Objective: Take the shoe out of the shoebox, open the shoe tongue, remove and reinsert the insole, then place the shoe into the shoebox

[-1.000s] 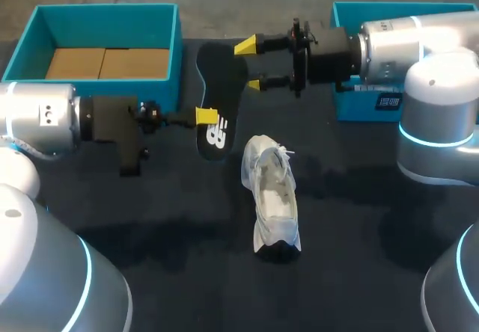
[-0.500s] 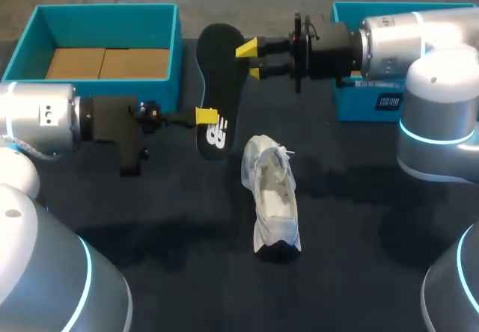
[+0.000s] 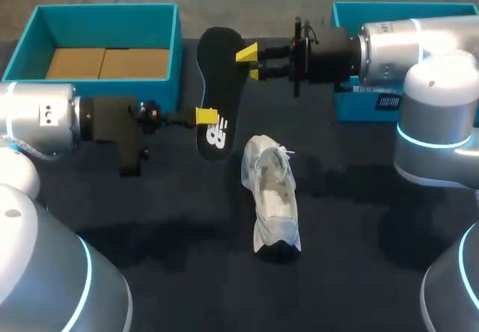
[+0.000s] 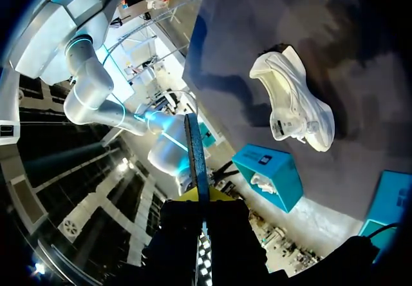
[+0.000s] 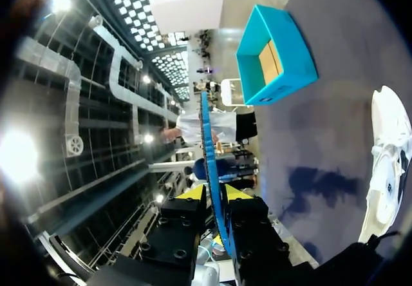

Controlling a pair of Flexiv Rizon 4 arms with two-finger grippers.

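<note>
The black foam insole (image 3: 217, 85) hangs above the table, stretched lengthwise between the two arms. The left gripper (image 3: 206, 115) has its yellow-tipped fingers drawn close on the heel end, where a white logo shows. In the left wrist view the insole (image 4: 195, 154) stands edge-on, pinched between that gripper's (image 4: 205, 199) tips. The right gripper (image 3: 249, 61) comes in from the far side with its fingers narrowed to a slim gap, clamped on the insole's edge near the toe end. The right wrist view shows the same thin edge (image 5: 207, 144) running up from between its own tips (image 5: 214, 194).

The white mesh sneaker (image 3: 273, 197) lies on the dark table (image 3: 187, 272) just beside and below the insole's heel end, touched by neither gripper, its opening facing up. The open teal cardboard shoebox (image 3: 101, 10), with a brown bottom, sits at the far left. A second teal box (image 3: 359, 104) stands at the far right, partly behind the right arm.
</note>
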